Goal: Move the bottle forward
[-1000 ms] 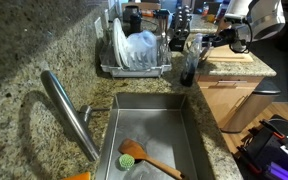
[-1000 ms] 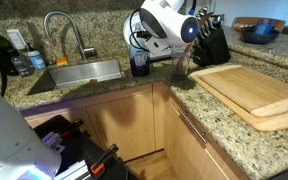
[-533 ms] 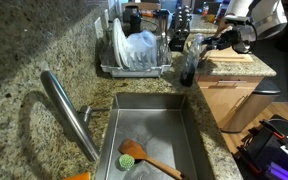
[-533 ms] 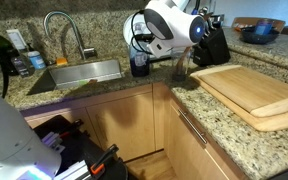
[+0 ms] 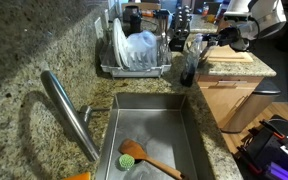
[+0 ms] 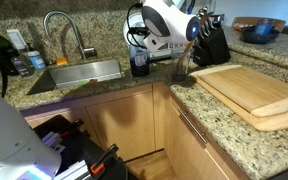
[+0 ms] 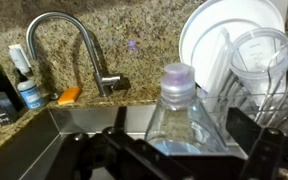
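- The gripper [image 7: 180, 140] comes in from the bottom of the wrist view. Its dark fingers [image 7: 112, 148] are spread wide, one to each side, and clamp nothing. A slim gap shows on the left side. Whether the right finger touches the bottle cannot be told.
- The bottle [image 7: 182, 108] stands upright directly between those fingers. It is clear, with a pale lavender cap [image 7: 179, 80]. In both exterior views it sits on the granite counter [image 6: 209, 125], just under the hand, at the sink's corner [image 5: 188, 68] [image 6: 139, 62].
- The step in hand looks like the end of the reach, with the bottle enclosed but not yet gripped. The next move calls for closing the jaws squarely on the body below the cap. The bottle then needs carrying or sliding forward while kept upright, since it looks tall and light and could tip.
- Just beyond the bottle and to the hand's right is the dish rack [image 7: 246, 100], holding white plates [image 7: 219, 40] and a clear glass vessel [image 7: 262, 55]. It is near enough to be clipped.
- Ahead and to the left lie the steel sink [image 7: 34, 140] and the arched faucet [image 7: 84, 45].
- Farthest left, against the stone backsplash, are an orange sponge [image 7: 69, 96] and a soap bottle [image 7: 26, 88].
- No brand or writing can be read. The soap bottle's blue label is too small, and the task bottle shows only a pale label.
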